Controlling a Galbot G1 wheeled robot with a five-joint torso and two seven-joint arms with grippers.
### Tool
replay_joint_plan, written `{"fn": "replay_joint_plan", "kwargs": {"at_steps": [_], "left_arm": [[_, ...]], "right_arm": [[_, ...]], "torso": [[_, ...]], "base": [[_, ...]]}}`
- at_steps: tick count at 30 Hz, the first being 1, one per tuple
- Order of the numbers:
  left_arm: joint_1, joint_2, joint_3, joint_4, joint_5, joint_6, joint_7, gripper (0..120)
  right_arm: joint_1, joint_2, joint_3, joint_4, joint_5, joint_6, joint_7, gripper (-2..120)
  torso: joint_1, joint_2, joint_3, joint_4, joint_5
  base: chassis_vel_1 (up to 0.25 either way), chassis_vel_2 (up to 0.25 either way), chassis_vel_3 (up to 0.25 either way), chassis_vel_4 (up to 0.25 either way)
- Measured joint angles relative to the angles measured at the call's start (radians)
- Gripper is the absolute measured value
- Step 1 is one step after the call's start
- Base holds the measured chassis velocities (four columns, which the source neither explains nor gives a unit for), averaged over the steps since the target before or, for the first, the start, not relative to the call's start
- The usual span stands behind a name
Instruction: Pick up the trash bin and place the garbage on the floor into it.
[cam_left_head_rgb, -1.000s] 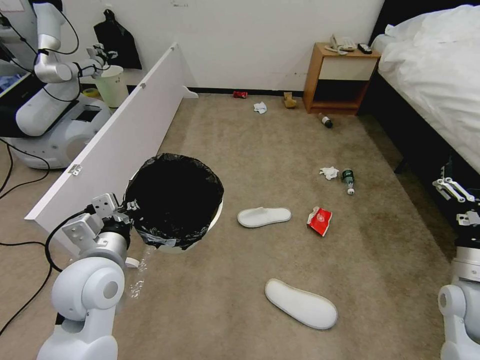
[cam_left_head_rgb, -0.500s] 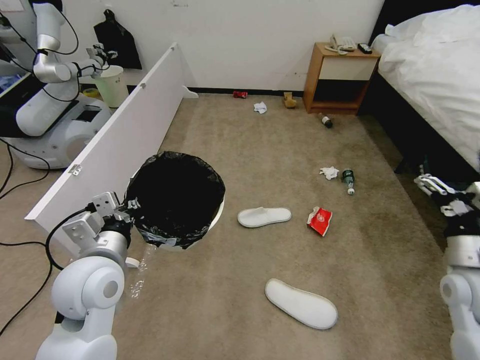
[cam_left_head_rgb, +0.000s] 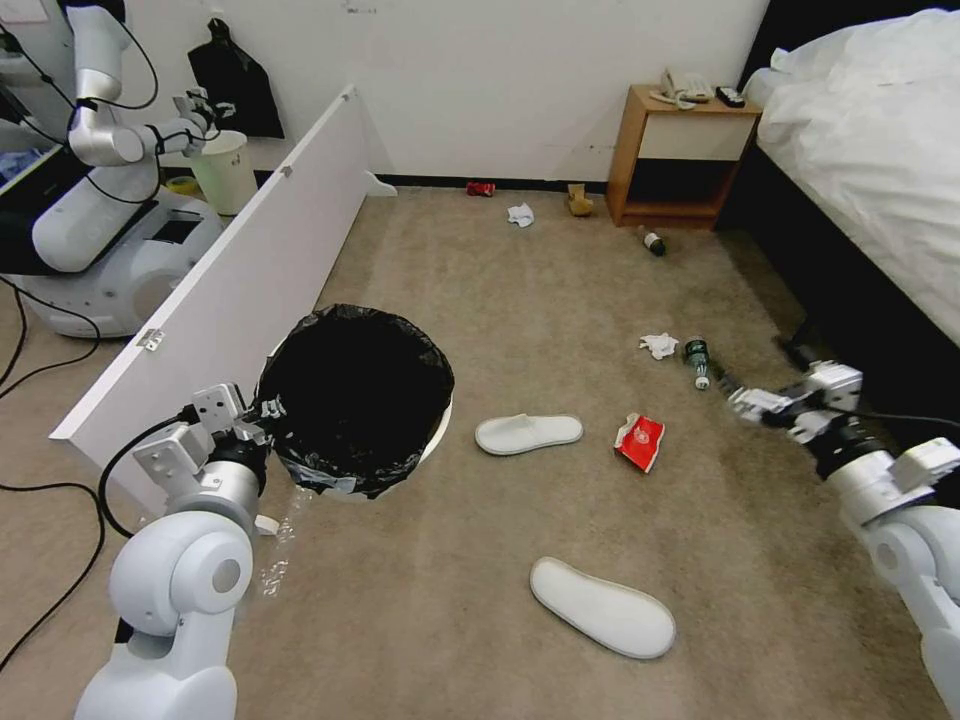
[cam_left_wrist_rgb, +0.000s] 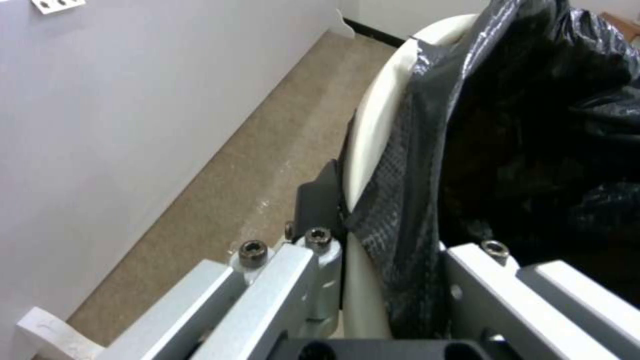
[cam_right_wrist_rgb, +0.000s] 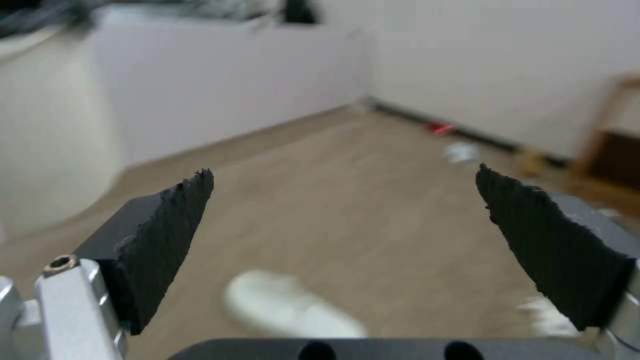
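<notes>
On the beige carpeted floor, the trash bin is gripped at its rim by the left gripper, its white wall largely hidden by the black liner, while the right gripper is held wide open above the litter, no writing being legible.

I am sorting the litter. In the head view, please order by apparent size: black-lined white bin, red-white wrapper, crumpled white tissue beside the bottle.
1. Black-lined white bin, though nearest the camera.
2. Red-white wrapper.
3. Crumpled white tissue.

Trash bin: white w/ glossy black bag over rim. Floor: beige-brown carpet, black skirting at wall. Slippers: both white, near one & far one. Wrapper: red w/ white. Tissues: white. Can by wall: red. Right gripper: silver body, black pads. Left gripper: silver-white, dark screws.
</notes>
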Motion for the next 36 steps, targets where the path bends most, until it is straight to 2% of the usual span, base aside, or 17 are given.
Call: {"fn": "replay_joint_plan", "kwargs": {"at_steps": [1,2,3,5,8,10,12,14,21,23,26,29,36], "left_arm": [[0.002,0.000,0.002,0.000,0.005,-0.002,0.002,4],[0.004,0.000,0.003,-0.001,0.007,-0.002,0.003,4],[0.004,0.000,0.003,-0.001,0.007,-0.002,0.003,4],[0.006,0.000,0.003,-0.004,0.009,-0.003,0.003,4],[0.008,0.001,0.003,-0.005,0.010,-0.003,0.003,4],[0.012,0.002,0.002,-0.005,0.012,-0.005,0.004,4],[0.013,0.002,0.002,-0.005,0.013,-0.005,0.004,4],[0.014,0.001,0.005,-0.005,0.016,-0.006,0.005,4],[0.015,-0.001,0.008,-0.005,0.020,-0.007,0.006,4],[0.016,-0.001,0.010,-0.005,0.023,-0.007,0.006,4],[0.015,-0.002,0.012,-0.005,0.024,-0.008,0.006,4],[0.016,-0.002,0.014,0.000,0.027,-0.010,0.008,4],[0.012,-0.001,0.019,0.005,0.030,-0.011,0.009,4]], "right_arm": [[-0.006,-0.043,-0.040,-0.053,-0.003,0.003,-0.133,100],[-0.006,-0.059,-0.057,-0.085,-0.016,0.006,-0.192,99],[-0.006,-0.059,-0.057,-0.085,-0.016,0.006,-0.192,99],[-0.003,-0.074,-0.075,-0.140,-0.039,0.015,-0.307,99],[-0.001,-0.075,-0.077,-0.166,-0.058,0.021,-0.365,99],[0.002,-0.071,-0.065,-0.218,-0.109,0.036,-0.492,98],[0.002,-0.070,-0.060,-0.226,-0.120,0.038,-0.508,98],[0.001,-0.064,-0.037,-0.269,-0.162,0.057,-0.567,98],[0.000,-0.056,0.002,-0.316,-0.218,0.066,-0.643,99],[0.009,-0.045,0.023,-0.347,-0.283,0.075,-0.703,100],[0.016,-0.034,0.039,-0.371,-0.343,0.080,-0.741,100],[0.023,-0.022,0.052,-0.397,-0.395,0.089,-0.768,100],[0.032,-0.003,0.052,-0.436,-0.425,0.097,-0.786,100]], "torso": [[0.000,0.000,0.000,-0.0002,0.0000],[0.000,0.000,0.000,0.0000,-0.0001],[0.000,0.000,0.000,0.0000,-0.0001],[0.000,0.000,0.000,-0.0001,0.0002],[0.000,0.000,0.000,-0.0002,0.0000],[0.000,0.000,0.000,-0.0001,0.0001],[0.000,0.000,0.000,-0.0001,0.0001],[0.000,0.000,0.000,-0.0001,0.0001],[0.000,0.000,0.000,-0.0001,0.0000],[0.000,0.000,0.000,-0.0001,0.0000],[0.000,0.000,0.000,-0.0001,0.0000],[0.000,0.000,0.000,-0.0002,0.0000],[0.000,0.000,0.000,-0.0001,0.0000]], "base": [[0.000,0.000,0.000,0.000],[0.000,0.000,0.000,0.000],[0.000,0.000,0.000,0.000],[0.000,0.000,0.000,0.000],[0.000,0.000,0.000,0.000],[0.000,0.000,0.000,0.000],[0.000,0.000,0.000,0.000],[0.000,0.000,0.000,0.000],[0.000,0.000,0.000,0.000],[0.000,0.000,0.000,0.000],[0.000,0.000,0.000,0.000],[0.000,0.000,0.000,0.000],[0.000,0.000,0.000,0.000]]}}
